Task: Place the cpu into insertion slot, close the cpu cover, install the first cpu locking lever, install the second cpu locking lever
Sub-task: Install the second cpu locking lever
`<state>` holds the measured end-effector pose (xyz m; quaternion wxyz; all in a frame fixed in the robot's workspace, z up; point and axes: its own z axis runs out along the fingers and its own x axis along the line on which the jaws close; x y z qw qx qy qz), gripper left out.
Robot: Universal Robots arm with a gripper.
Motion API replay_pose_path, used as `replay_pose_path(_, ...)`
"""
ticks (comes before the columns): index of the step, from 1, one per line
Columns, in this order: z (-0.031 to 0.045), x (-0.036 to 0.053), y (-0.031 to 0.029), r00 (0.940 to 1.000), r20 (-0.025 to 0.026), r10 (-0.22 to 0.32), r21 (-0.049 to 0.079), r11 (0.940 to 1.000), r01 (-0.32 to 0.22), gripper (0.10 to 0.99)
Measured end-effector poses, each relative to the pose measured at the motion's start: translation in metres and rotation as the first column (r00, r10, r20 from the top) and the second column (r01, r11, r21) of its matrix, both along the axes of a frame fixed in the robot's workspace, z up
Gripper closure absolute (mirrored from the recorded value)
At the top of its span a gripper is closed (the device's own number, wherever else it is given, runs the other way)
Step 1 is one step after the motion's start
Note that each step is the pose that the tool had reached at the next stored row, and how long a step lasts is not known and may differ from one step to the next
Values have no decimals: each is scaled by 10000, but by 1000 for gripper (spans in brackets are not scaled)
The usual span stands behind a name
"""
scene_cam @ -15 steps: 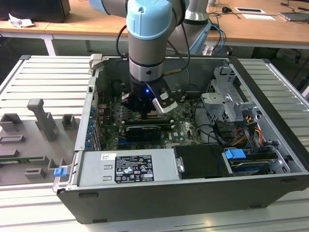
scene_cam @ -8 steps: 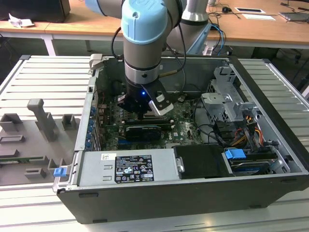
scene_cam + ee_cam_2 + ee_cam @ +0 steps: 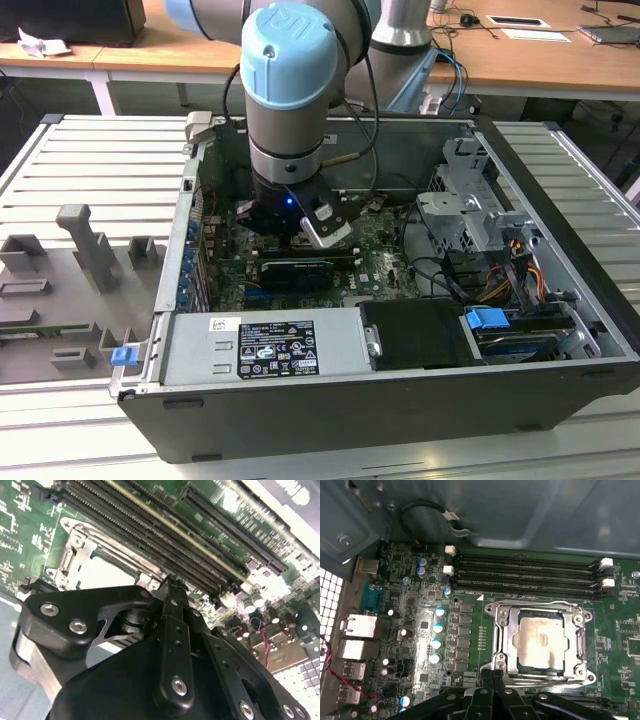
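The cpu (image 3: pixel 540 640), a tan-silver square, lies in the insertion slot (image 3: pixel 506 630) on the green board. The silvery cpu cover (image 3: pixel 572 625) lies flat around it, and the chip shows through its cut-out. A thin wire lever (image 3: pixel 535 602) runs along the frame's edge by the memory slots. My gripper (image 3: pixel 493 674) is shut with nothing between its fingers, and its tips sit just off the socket's edge. In the second wrist view the gripper (image 3: pixel 172 585) hides part of the socket (image 3: pixel 75 560). In the exterior view the gripper (image 3: pixel 300 228) is low inside the open computer case (image 3: pixel 400 400).
Long black memory slots (image 3: pixel 525 572) run beside the socket, between it and the case wall. Capacitors (image 3: pixel 437 627) and rear ports (image 3: pixel 357 627) stand to one side. A black card (image 3: pixel 295 272), power supply (image 3: pixel 265 345), drive cage (image 3: pixel 470 200) and cables (image 3: pixel 450 275) crowd the case.
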<state>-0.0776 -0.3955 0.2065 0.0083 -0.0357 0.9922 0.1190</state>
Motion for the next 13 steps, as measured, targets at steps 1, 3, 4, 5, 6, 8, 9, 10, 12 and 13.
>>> replay_pose_path(1, -8, -2, -4, 10000, -1, 0, 30, 10000, 0, 980)
replay_pose_path(3, -28, -3, -7, 10000, -1, 0, 146, 9999, 0, 980)
replay_pose_path(4, -48, -2, -6, 10000, 0, 0, 219, 9998, 0, 980)
replay_pose_path(5, -57, -3, -6, 10000, -1, 1, 249, 9997, -1, 980)
replay_pose_path(6, -66, -3, -7, 10000, -3, 2, 279, 9996, -2, 980)
replay_pose_path(8, -92, -3, -7, 10000, 0, 0, 400, 9992, -1, 980)
replay_pose_path(9, -100, -3, -7, 10000, 0, 0, 427, 9991, 0, 980)
replay_pose_path(10, -107, -3, -6, 10000, 0, 0, 450, 9990, 0, 980)
replay_pose_path(12, -106, -4, -7, 10000, -1, 2, 463, 9989, -2, 980)
replay_pose_path(13, -78, -4, -6, 10000, 2, 2, 471, 9989, -2, 980)
